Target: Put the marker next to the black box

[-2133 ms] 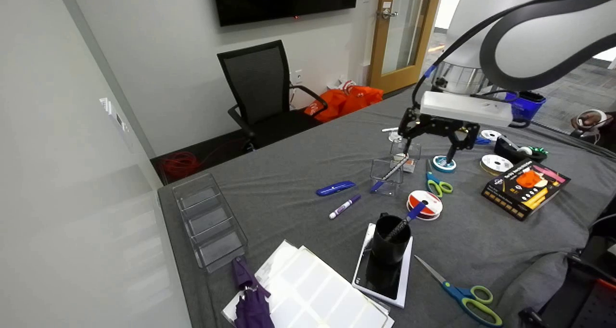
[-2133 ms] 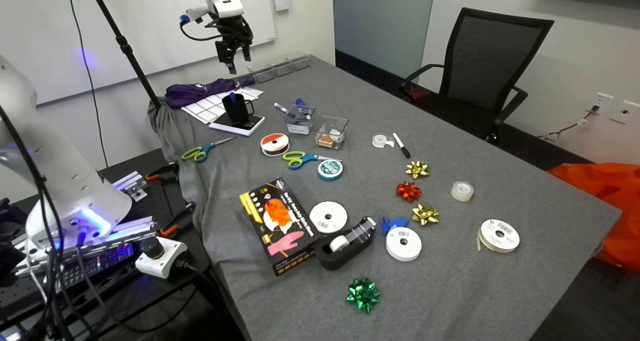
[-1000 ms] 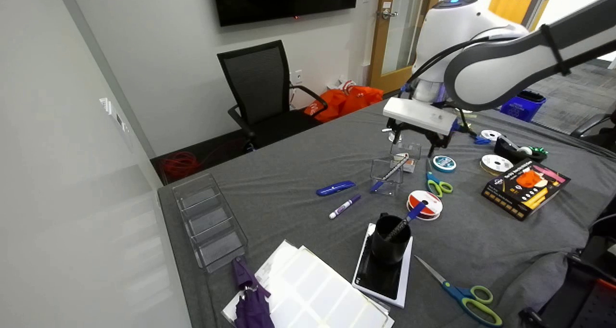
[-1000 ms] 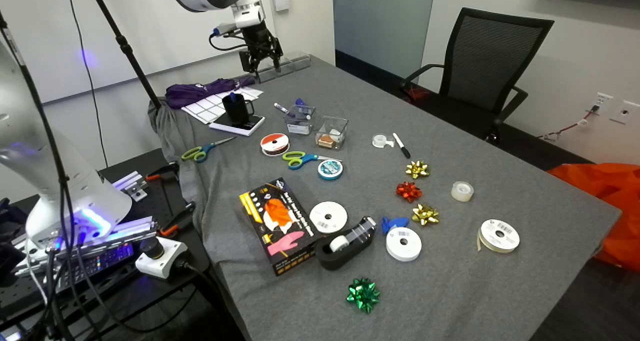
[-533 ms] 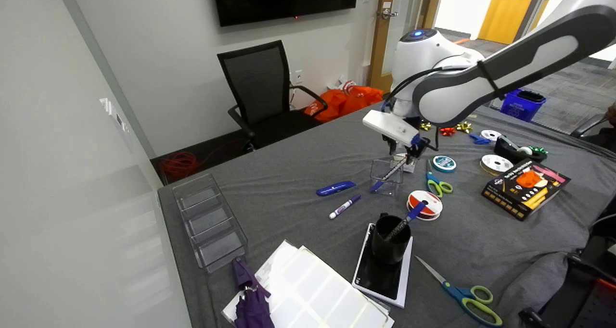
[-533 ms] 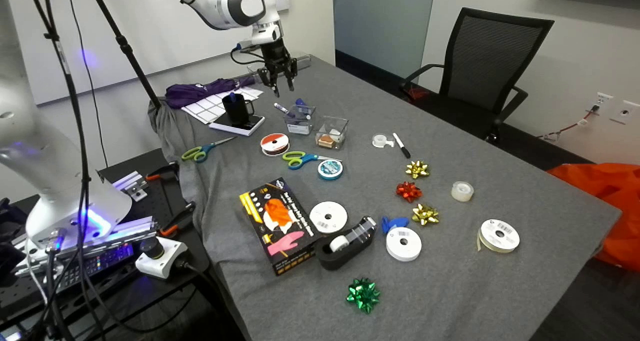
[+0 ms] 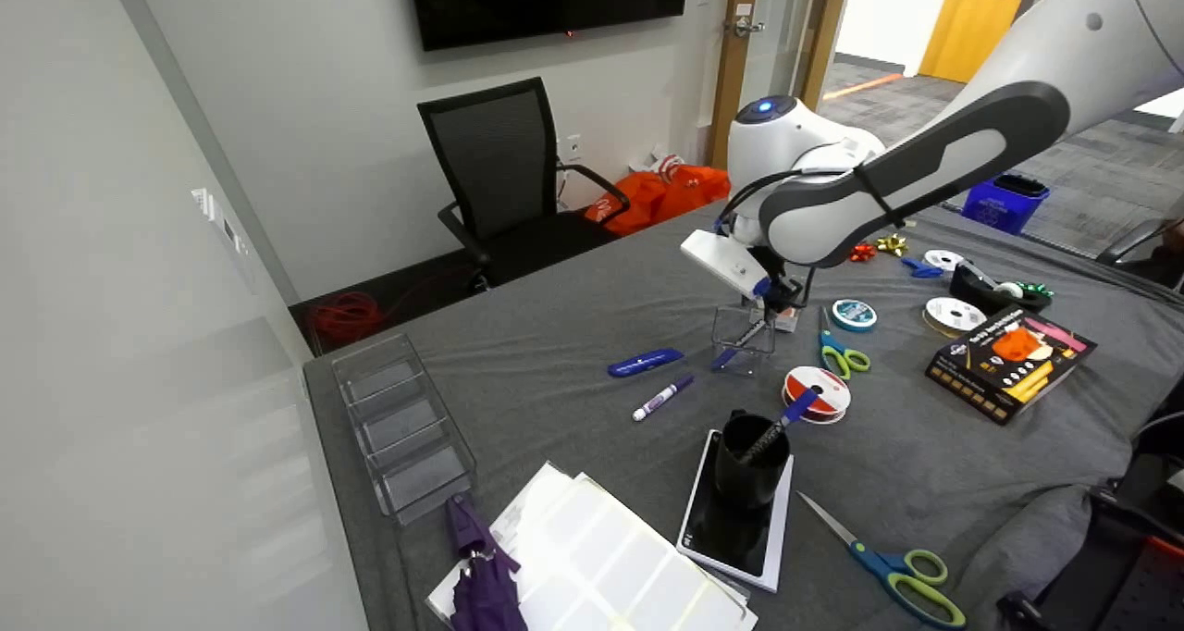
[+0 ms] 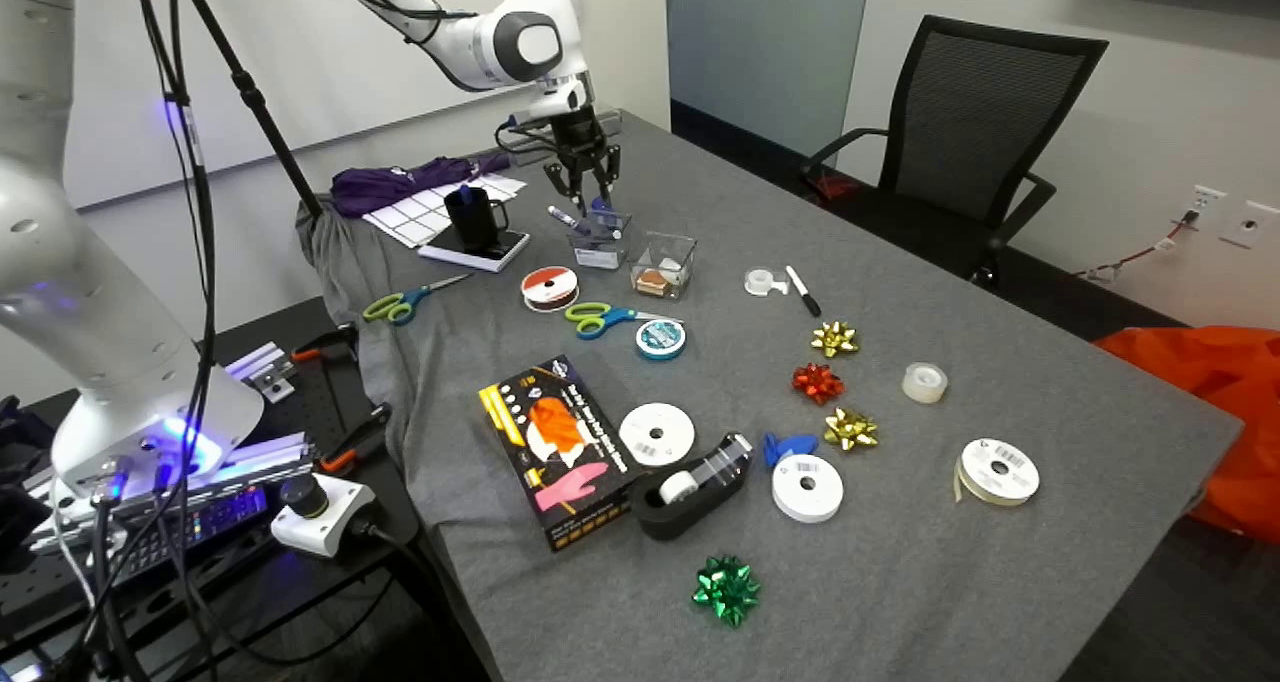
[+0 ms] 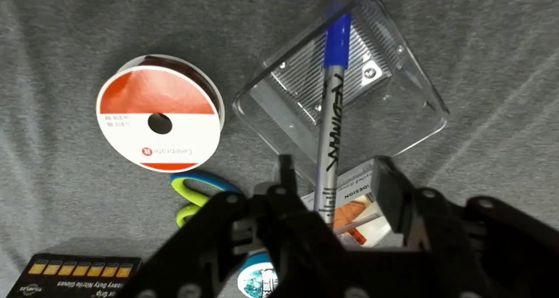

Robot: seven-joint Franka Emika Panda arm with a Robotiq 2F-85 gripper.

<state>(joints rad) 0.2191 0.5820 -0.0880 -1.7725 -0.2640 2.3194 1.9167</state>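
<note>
Spread jaws hang over a marker point(image 9: 332, 119) tilted in a bin point(image 9: 301, 84); in an exterior view, box point(image 7: 1010, 363) at right.

In both exterior views, the arm point(image 8: 460, 50) slopes down to a downward-bent wrist point(image 8: 545, 37); the tool point(image 9: 335, 169) points down; its fingers point(image 9: 391, 197) stand apart. A blue indicator light point(image 7: 765, 106) glows atop the wrist.

The table point(image 8: 960, 602) carries the black box point(image 8: 563, 452) and 4 bows point(image 8: 727, 590).
</note>
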